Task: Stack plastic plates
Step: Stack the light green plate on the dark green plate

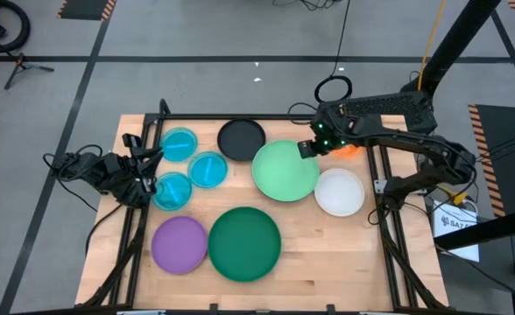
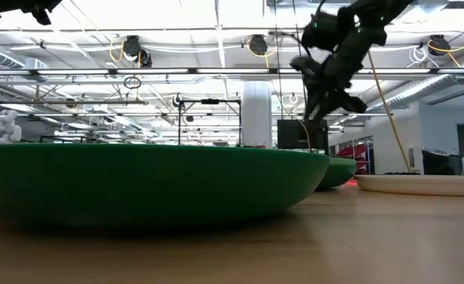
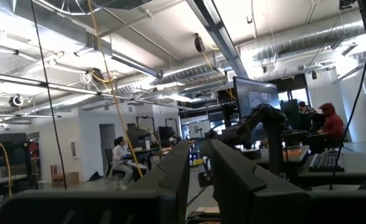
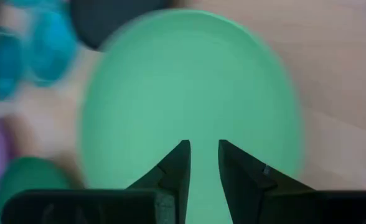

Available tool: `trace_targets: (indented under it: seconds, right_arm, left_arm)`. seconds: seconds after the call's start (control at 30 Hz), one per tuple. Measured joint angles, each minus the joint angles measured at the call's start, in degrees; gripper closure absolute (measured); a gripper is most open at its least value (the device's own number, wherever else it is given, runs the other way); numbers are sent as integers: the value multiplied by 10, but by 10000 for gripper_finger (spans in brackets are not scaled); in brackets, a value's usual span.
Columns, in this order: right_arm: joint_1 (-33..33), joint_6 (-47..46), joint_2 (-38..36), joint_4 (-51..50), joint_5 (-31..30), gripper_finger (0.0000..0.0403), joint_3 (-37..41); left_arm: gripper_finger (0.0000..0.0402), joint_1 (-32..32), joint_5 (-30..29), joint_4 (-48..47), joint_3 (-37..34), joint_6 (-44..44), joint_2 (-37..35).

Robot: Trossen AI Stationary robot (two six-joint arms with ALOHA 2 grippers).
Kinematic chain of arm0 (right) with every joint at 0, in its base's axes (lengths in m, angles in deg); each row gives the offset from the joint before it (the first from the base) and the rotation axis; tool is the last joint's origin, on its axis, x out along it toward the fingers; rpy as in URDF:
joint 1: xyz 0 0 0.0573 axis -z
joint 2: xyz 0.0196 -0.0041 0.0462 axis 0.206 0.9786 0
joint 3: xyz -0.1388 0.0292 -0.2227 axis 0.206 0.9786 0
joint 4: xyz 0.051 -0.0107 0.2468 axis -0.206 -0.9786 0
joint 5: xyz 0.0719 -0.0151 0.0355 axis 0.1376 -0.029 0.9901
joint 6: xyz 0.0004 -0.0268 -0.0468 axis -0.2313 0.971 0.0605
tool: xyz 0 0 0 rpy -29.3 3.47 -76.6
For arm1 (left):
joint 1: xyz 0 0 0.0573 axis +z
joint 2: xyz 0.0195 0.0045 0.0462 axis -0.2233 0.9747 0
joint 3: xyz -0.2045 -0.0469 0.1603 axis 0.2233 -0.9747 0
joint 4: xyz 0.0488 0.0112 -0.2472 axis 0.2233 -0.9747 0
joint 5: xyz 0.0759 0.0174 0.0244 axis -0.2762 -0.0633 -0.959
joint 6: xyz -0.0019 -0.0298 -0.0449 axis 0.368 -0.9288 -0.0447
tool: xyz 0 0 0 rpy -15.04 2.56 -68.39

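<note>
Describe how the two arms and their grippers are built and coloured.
Both arms are dark, jointed and slim. The right arm shows small green lights near its wrist and carries black cabling; the left arm trails tangled black cables. The right gripper has two flat, black, tapered fingers.

Grey floor (image 1: 196,35) with black tape lines around wooden table (image 1: 328,254), open ceiling with ducts (image 3: 295,43) and strip lights (image 2: 74,72), white column (image 2: 257,114), monitors (image 3: 256,96) on far desks, seated people (image 3: 119,160)
</note>
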Motion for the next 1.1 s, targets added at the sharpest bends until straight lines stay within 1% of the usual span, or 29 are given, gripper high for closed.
trace_targets:
  seconds: [0.27,0.4,0.53,0.6,0.67,0.73,0.9,1.1]
  right_arm:
    - [-122,-65,5,170,-6,324,0]
    - [-176,-68,21,228,-54,324,0]
    - [-214,-27,48,237,-126,332,0]
    - [-227,12,64,240,-162,340,0]
    - [-239,56,86,254,-183,347,0]
    - [-248,95,112,275,-182,354,0]
    - [-272,183,177,366,-179,372,0]
    - [-283,214,241,413,-178,397,0]
  left_arm:
    - [330,0,0,0,0,0,0]
    - [330,0,0,0,0,0,0]
    - [330,0,0,0,0,-3,0]
    - [330,0,0,0,0,-3,0]
    - [330,0,0,0,0,-3,0]
    - [330,0,0,0,0,-3,0]
    - [330,0,0,0,0,-3,0]
    - [330,0,0,0,0,-2,0]
